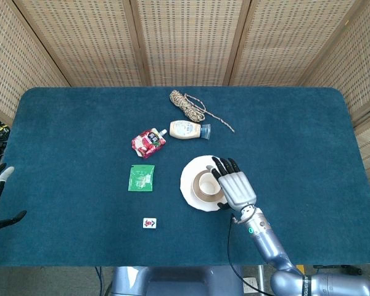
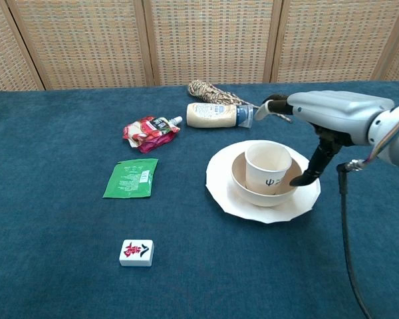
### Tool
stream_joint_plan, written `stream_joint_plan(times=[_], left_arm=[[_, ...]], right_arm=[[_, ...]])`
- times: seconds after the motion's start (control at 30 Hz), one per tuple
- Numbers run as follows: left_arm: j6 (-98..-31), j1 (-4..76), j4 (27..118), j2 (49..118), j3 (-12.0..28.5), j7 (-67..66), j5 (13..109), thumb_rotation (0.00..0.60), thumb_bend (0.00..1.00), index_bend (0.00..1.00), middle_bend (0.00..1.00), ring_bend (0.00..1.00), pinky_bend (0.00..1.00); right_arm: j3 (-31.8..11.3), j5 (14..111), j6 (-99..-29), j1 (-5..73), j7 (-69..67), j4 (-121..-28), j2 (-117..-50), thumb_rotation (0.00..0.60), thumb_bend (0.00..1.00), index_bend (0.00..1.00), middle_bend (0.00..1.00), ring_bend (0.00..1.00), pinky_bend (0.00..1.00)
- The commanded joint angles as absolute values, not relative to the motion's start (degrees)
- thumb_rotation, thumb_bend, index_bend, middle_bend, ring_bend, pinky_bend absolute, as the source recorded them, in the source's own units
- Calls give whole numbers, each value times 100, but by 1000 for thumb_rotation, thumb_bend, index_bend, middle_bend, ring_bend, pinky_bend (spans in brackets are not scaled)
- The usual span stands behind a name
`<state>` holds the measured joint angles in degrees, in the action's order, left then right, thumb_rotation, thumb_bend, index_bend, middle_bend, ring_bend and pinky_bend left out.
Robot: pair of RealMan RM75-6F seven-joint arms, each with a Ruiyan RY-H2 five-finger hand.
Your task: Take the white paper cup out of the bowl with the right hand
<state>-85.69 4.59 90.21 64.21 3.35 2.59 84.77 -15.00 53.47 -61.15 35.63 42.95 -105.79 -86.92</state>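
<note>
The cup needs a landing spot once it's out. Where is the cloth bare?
Bare cloth lies right of the plate to the table edge, and along the near edge beyond the mahjong tile. Behind the plate is crowded: mayonnaise bottle, red pouch, rope.

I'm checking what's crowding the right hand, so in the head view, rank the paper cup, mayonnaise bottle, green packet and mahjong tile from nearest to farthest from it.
From the right hand:
1. Paper cup, in the bowl just left of the hand.
2. Mayonnaise bottle, behind the plate.
3. Green packet and mahjong tile, both well to the left; too close to call.
</note>
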Motion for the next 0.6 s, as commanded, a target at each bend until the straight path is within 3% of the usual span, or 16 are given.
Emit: stream_joint_plan(times=[0.03, 0.43, 0.6], left_arm=[[-8528, 480, 9005, 6423, 328, 265, 8476, 600, 35, 0, 0, 0, 0], [-8519, 487, 9010, 6428, 314, 278, 8492, 600, 36, 0, 0, 0, 0], [-8517, 497, 9025, 6435, 292, 241, 8536, 600, 36, 0, 0, 0, 0]], right_arm=[[-1553, 4965, -6150, 3832, 4528, -10380, -8939, 600, 304, 187, 0, 0, 0], [-1489, 4492, -6297, 4229, 4671, -10006, -9207, 600, 324, 290, 2, 0, 13], [-1450, 4416, -6353, 4343, 4645, -9824, -9326, 600, 335, 421, 77, 0, 51]])
